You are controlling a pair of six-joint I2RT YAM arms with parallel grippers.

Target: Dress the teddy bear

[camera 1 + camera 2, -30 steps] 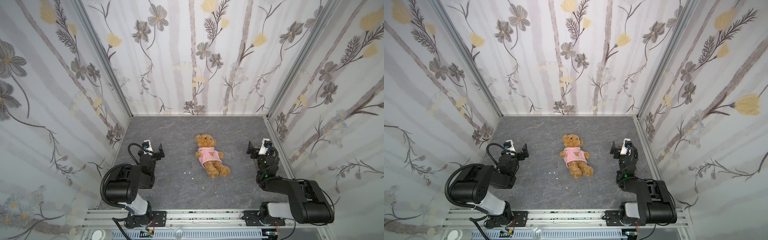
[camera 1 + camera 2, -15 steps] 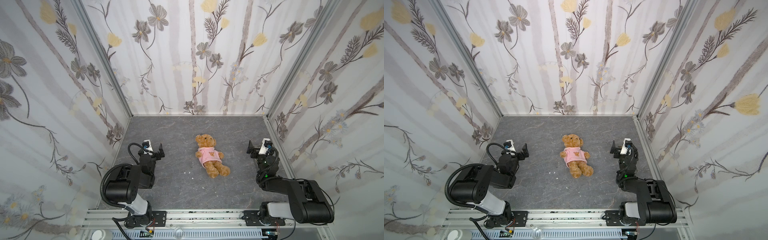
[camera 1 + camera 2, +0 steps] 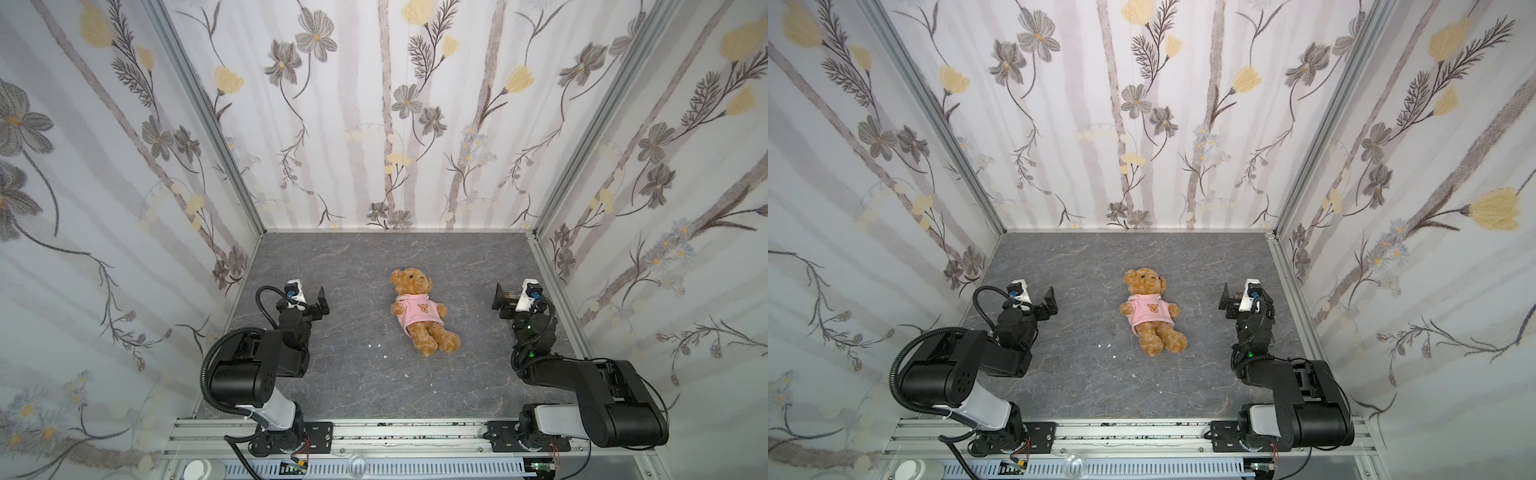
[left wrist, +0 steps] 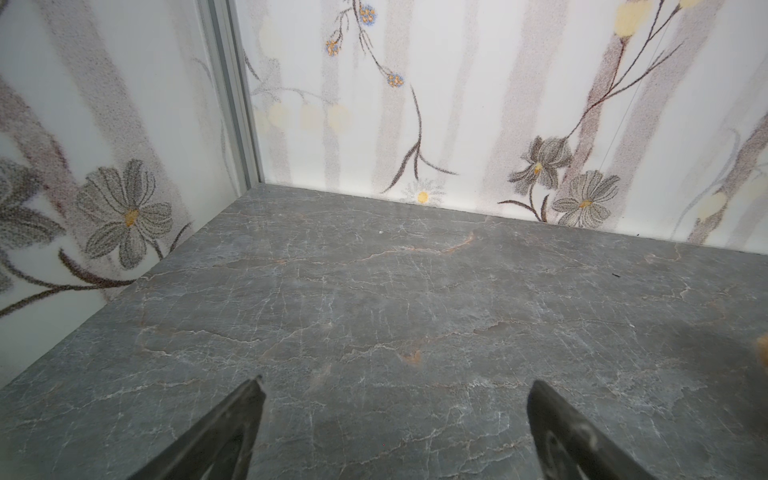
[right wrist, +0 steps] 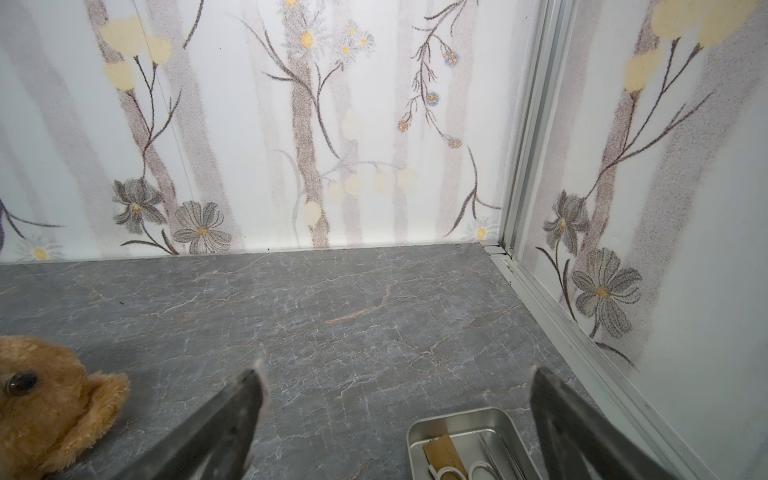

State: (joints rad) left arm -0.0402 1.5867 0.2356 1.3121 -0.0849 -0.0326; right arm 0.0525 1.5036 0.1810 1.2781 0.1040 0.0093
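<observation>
Looking down in both top views, I note the teddy bear (image 3: 420, 309) on its back in the middle of the desk (image 3: 353, 257). Its head points toward the back wall and a pink hoodie (image 3: 417, 316) covers its torso. The left end effector (image 4: 397, 384) has jaws spread wide and grips nothing. The right end effector (image 5: 398, 370) is likewise spread and empty, above a small metal tin (image 5: 453, 414). Both are well apart from the bear.
</observation>
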